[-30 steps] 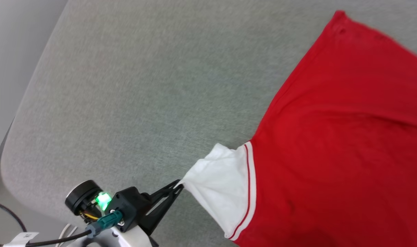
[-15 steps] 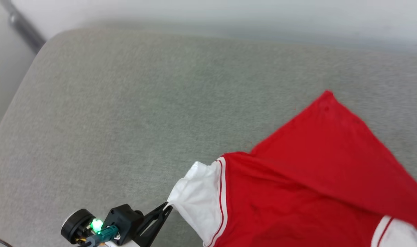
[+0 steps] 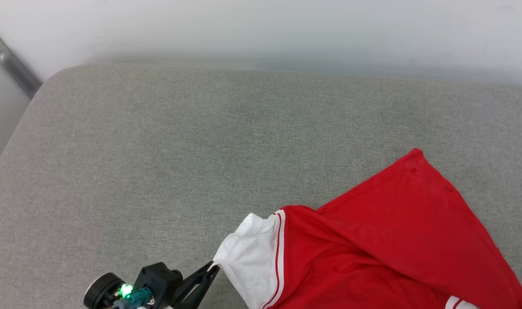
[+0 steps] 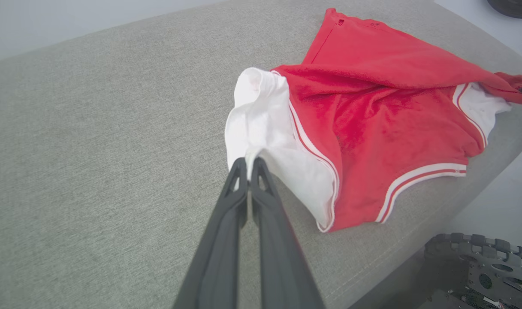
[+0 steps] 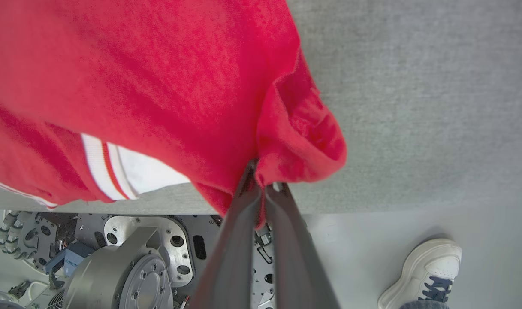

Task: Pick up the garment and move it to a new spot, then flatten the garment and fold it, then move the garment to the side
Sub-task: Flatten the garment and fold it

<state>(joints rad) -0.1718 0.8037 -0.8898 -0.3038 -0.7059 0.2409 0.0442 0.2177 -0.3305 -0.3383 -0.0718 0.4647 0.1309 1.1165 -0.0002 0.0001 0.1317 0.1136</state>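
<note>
Left end effector: fingers together, clamped on the edge of the white sleeve of the garment.
Right end effector: closed tight on a bunched red fold.
Garment: slung between both, spread over the grey cushion beyond the fingertips.

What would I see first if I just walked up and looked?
The bright red jersey shirt with white sleeves, rumpled at the near right of the grey fabric cushion. The left pincer pinches it by a sleeve, and the right pincer grips its red cloth.
</note>
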